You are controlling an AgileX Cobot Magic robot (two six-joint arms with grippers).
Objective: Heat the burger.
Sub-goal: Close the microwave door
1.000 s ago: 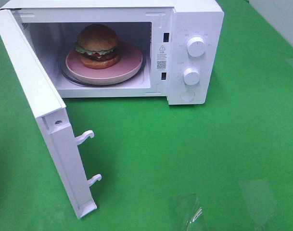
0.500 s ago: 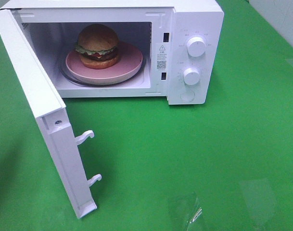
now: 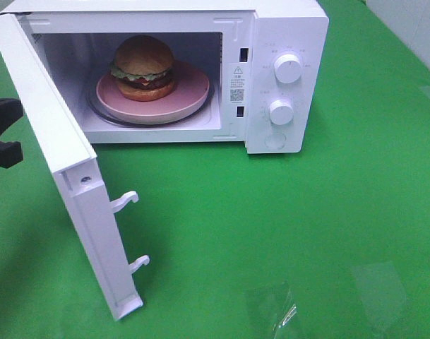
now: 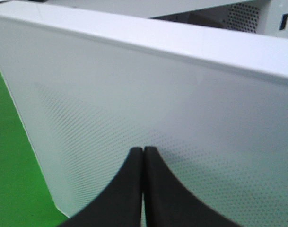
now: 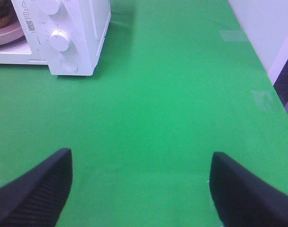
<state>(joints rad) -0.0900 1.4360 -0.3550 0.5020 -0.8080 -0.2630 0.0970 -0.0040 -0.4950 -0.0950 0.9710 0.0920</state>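
Desk [image 3: 327,233] first: a wide green top, with the white microwave [image 3: 285,21] on its far side. Its door [image 3: 59,141] stands wide open on the hinge at my left, reaching out toward the near part of the desk. Inside sits the pink plate [image 3: 190,99], and on it the burger [image 3: 144,63], upright, bun on top and lettuce frill showing.

As I judge it, the loading is done. What is left is to shut the door and then turn the two knobs [image 3: 288,68] on the right-hand panel to start the heat. Neither is done yet.

My left claw [image 4: 143,153] is clenched on nothing, its two fingers pressed flat together. The tips are close up against the dotted outer face of the door; whether they touch it I cannot tell. From above it shows only as a dark shape at the left edge, on the outer side of the door. That looks to me like the place for a push to swing the door closed. My right claw [image 5: 141,161] is released, fingers spread wide over bare green and holding nothing, well apart from the microwave.

Nothing lies between the door and the opening. The plate sits well inside, so I expect the door to clear it. Two latch hooks [image 3: 124,201] jut from the door's free edge and must find the slots [image 3: 241,53] beside the panel. A few clear tape patches [image 3: 271,311] lie flat on the near desk, out of my way.
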